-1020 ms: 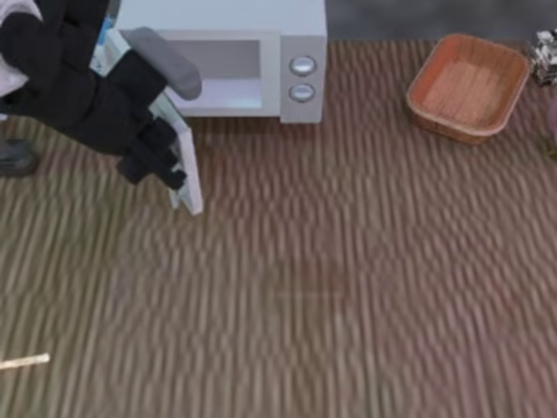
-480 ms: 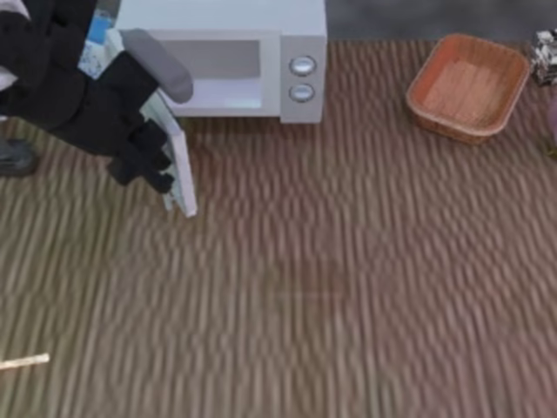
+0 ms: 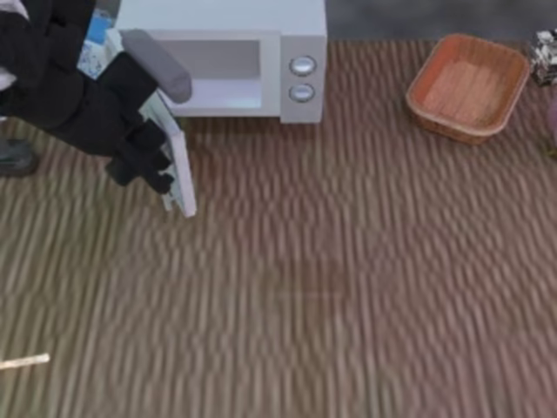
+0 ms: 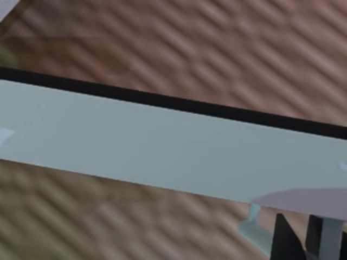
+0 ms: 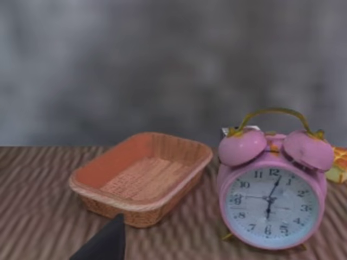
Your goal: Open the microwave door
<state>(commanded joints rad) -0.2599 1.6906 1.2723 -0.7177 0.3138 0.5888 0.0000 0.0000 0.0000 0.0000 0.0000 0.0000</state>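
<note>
Standing at the far left of the bench [image 3: 348, 305], the microwave [image 3: 222, 16] has its cavity exposed; the microwave door [image 3: 181, 170] is swung out on its left edge, jutting forward from the oven's front toward the near side, roughly at a right angle to the knob panel with its two silver knobs [image 3: 302, 78]. My left claw [image 3: 150, 165] sits against the door's outer face near its free end, black fingers around the grey bar of the door's handle (whether they pinch it or merely press on it, I cannot tell); the left wrist view shows the door's pale edge [image 4: 173, 146] running across, with a dark strip along it and the striped bench beyond, and the handle and black fingertips at the lower right. My right arm is out of the top view; its wrist camera looks across the bench at an orange basket [image 5: 142, 179] with a pink alarm clock [image 5: 274, 187] just beside it, and one dark fingertip [image 5: 103, 244] pokes in, too little to tell the right claw's state. A thin pale stick [image 3: 23, 360] lies at the near left edge.
</note>
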